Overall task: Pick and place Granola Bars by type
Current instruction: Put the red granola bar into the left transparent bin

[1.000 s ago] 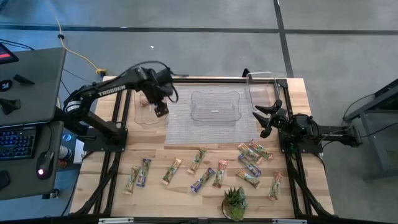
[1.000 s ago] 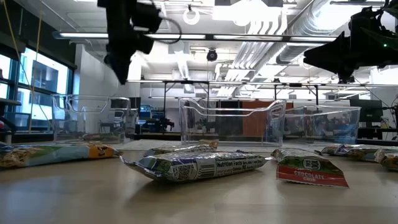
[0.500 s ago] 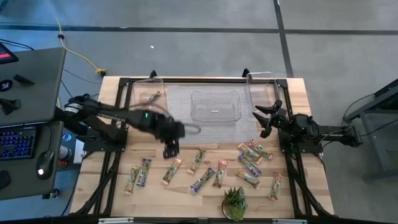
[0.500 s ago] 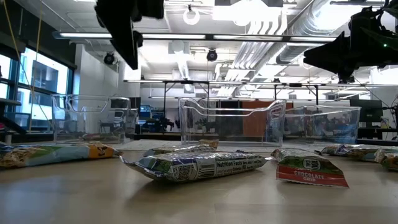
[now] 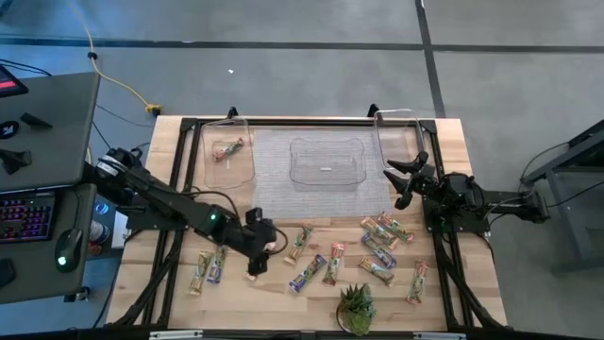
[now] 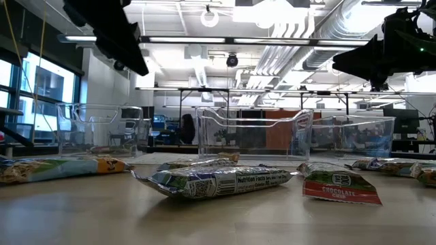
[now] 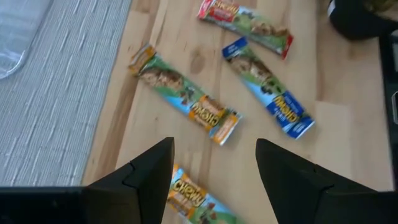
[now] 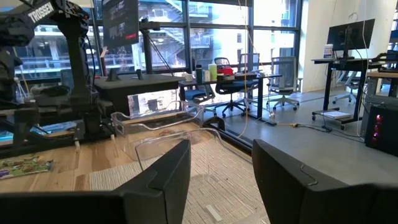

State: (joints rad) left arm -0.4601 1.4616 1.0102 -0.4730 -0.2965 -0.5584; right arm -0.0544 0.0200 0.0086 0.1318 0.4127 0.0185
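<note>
Several wrapped granola bars lie flat along the table's near part. One more tan-orange bar (image 5: 226, 149) lies in the left clear bin (image 5: 209, 168). My left gripper (image 5: 256, 261) hovers open above the row of bars. In the left wrist view (image 7: 214, 168) its fingers stand over the end of a tan-orange bar (image 7: 194, 202). Ahead of them lie another tan-orange bar (image 7: 185, 93), a purple-blue bar (image 7: 267, 87) and a green-and-red bar (image 7: 244, 17). The low view shows the left gripper (image 6: 119, 37) well above the table. My right gripper (image 5: 401, 184) waits open beside the right bin (image 5: 379, 142).
Three clear bins stand at the far side; the middle bin (image 5: 327, 162) has nothing showing in it. A small potted plant (image 5: 356, 309) stands at the near edge. A desk with a keyboard (image 5: 28, 212) is left of the table.
My left gripper has swung from over the left bin toward the table's near edge and now hovers over the row of bars. The tan-orange bar in the left bin, partly covered by the arm before, now shows in full. The right arm has kept still.
</note>
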